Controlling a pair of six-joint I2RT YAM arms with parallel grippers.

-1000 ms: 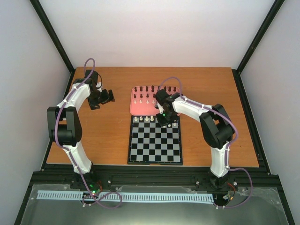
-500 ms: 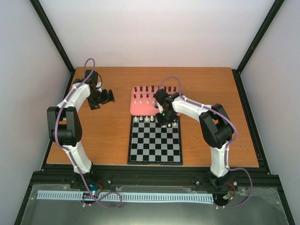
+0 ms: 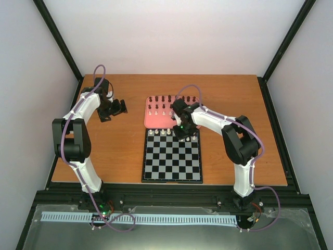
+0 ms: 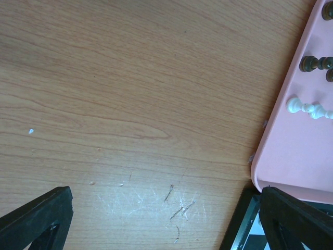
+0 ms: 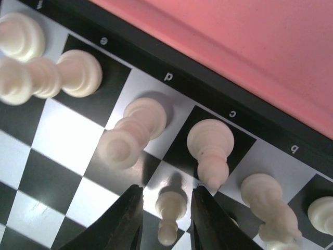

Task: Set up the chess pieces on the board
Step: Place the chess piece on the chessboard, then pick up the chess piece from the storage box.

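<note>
Right pincer (image 5: 167,190) is down low over the far end of the board (image 3: 171,159), jaws a little parted either side of a small cream pawn (image 5: 170,211). The pawn stands on its own square with a sliver of space showing beside it, so I'd call that released rather than gripped. Just beyond it along the edge row stand more white pieces (image 5: 210,148), upright on the lettered squares, one per square as far as the wrist view reaches. Past the board's black border sits the pink tray (image 3: 156,121), touching or nearly touching that far edge, and it holds two rows of dark pieces (image 3: 163,98) plus a few white ones (image 3: 157,110). Off to the side, the left pincer (image 4: 164,197) hangs wide open over bare table (image 3: 114,151) near the tray's corner, holding nothing. So it's early going by my reckoning: all of White's back row is placed and the pawn row has only begun. None of the dark set is on the board, and the near half carries nothing that I can see. Most of the job is ahead.
</note>
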